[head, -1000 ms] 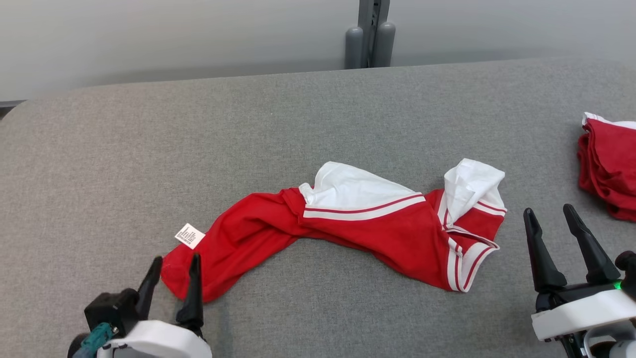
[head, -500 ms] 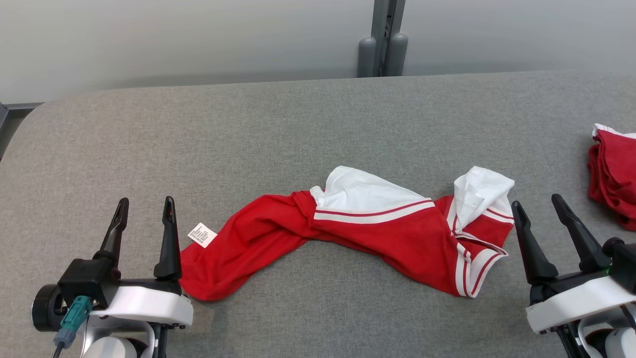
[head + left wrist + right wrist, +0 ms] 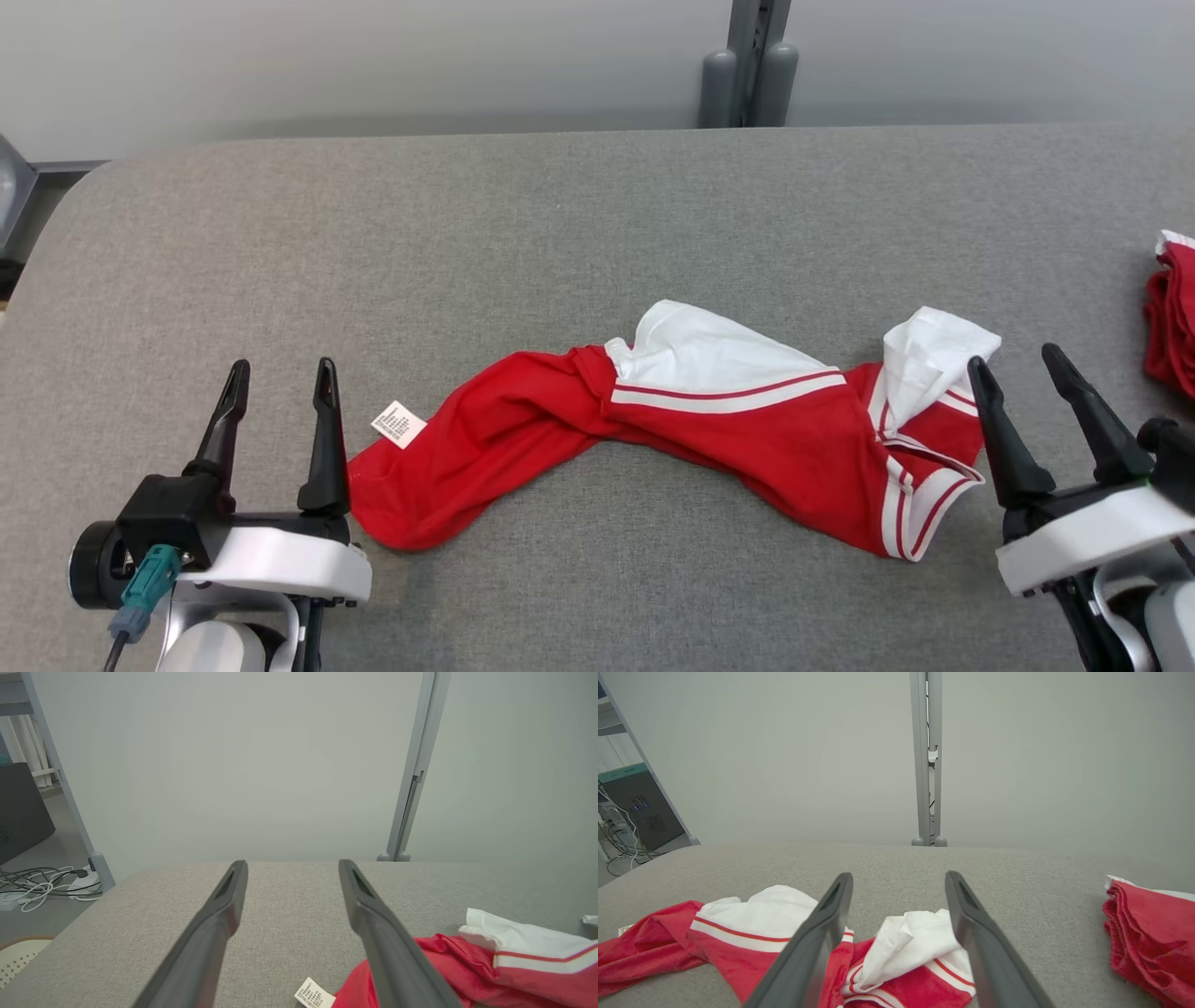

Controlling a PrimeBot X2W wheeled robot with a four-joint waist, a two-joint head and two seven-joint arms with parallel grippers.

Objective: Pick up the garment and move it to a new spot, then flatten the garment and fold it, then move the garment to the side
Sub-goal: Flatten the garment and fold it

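A broad grey fabric-covered table [image 3: 560, 215] carried a crumpled red garment with white panels and stripes [image 3: 747, 439], twisted in a band across its near middle. A pile of folded red cloth [image 3: 1172, 327] sat well apart at the right edge. The left gripper [image 3: 283, 366] stood wide and empty just beside the garment's left end. The right gripper [image 3: 1013, 357], equally wide and empty, stood at its right end. A small white label [image 3: 399, 424] lay at the left end.
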